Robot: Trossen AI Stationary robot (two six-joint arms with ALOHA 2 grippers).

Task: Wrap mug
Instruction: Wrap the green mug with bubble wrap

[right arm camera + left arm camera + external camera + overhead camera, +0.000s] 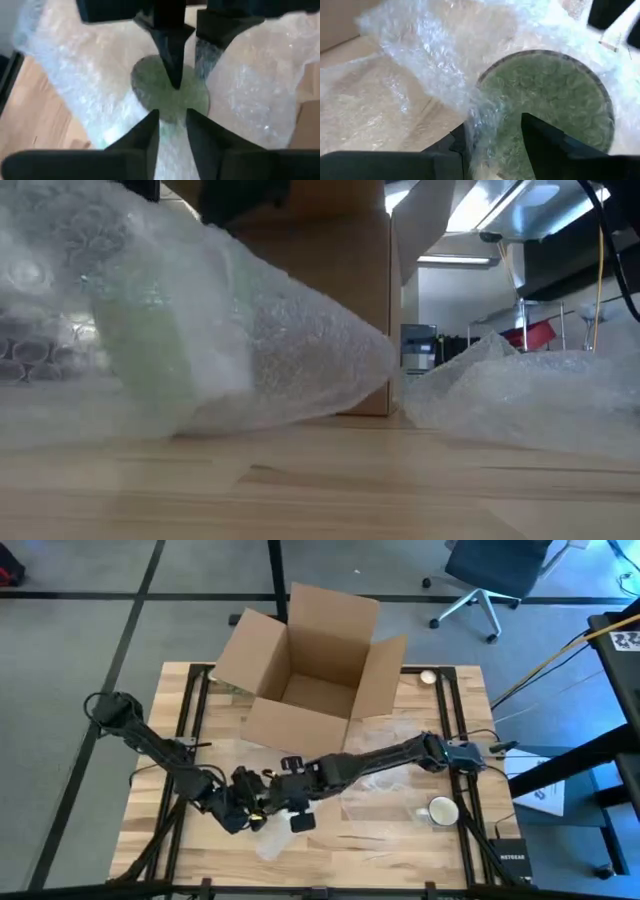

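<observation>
My left hand (492, 142) pinches a fold of bubble wrap (440, 60) against the green mug (550, 100), one finger on either side of the film, near the front left of the bench (400, 840). My right hand (172, 132), reaching across from the right side, holds its two fingers open over the same wrapped mug, just opposite the left one. The two hands meet almost tip to tip there, at the near middle of the bench in the high view.

The mug stands on end inside the loose film, its green body showing through the bubbles in the low view, resting on the wood.

As I judge it, the main risk is the film slipping out of the left hand's pinch: it is slick, and a pull would strip it from the fingers and let the wrap spring open. With the fingers this close, a small misaligned move could knock them together. The mug, standing on end, could also tip over.

Farther back stands the open cardboard box (305, 670); a white mug (442, 811) sits near the right edge, well apart from the work.
</observation>
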